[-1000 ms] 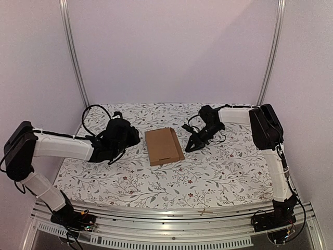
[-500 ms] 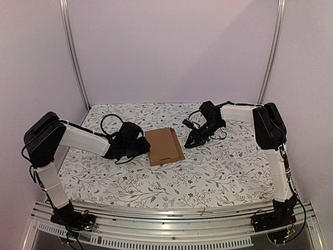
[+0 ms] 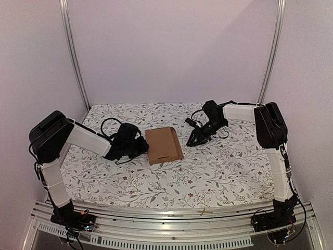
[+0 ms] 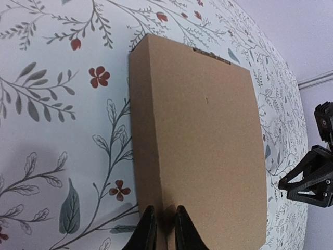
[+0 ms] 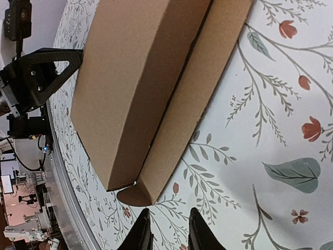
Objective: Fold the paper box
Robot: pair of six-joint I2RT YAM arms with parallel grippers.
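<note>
Though the L claw has its fingers nearly together at the left edge of the thin flat brown cardboard box, can't tell if it pinches it. Box lies mid-table on the white floral-print tablecloth, btwn both claws. R claw is slightly open, empty, just off the box's flat side flap.

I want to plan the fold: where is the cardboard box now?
In the top view, the cardboard box lies mid-table, between the left gripper and right gripper.
</note>
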